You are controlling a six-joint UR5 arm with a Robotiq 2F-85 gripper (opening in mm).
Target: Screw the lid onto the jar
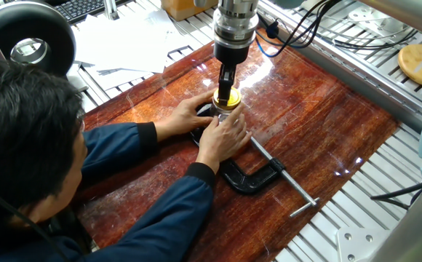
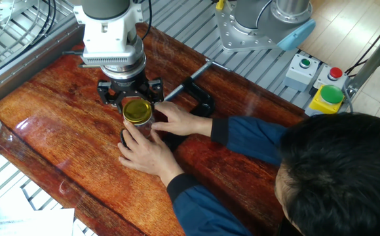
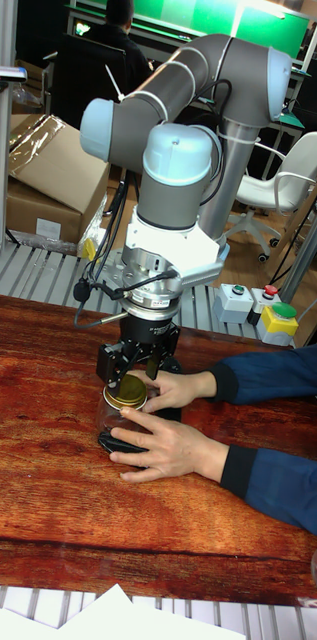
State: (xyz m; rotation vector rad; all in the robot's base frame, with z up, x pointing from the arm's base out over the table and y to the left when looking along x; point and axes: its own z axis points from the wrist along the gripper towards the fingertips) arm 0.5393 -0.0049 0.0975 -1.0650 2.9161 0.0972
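The yellow lid (image 1: 226, 99) (image 2: 137, 111) (image 3: 125, 393) sits on the mouth of the clear glass jar (image 3: 111, 413), which stands upright on the red-brown wooden board (image 1: 320, 124). My gripper (image 1: 227, 90) (image 2: 132, 96) (image 3: 130, 376) comes straight down from above, its black fingers (image 3: 107, 366) standing on either side of the lid and shut on it. A person's two hands (image 1: 222, 135) (image 2: 147, 147) (image 3: 163, 445) wrap around the jar and hide most of its body.
A black C-clamp (image 1: 258, 175) (image 2: 200, 98) lies on the board just behind the hands. The person's head and blue sleeves (image 1: 131, 189) fill the near side. A tan wooden disc (image 1: 420, 64) rests off the board. Button boxes (image 2: 318, 82) stand on the table's edge.
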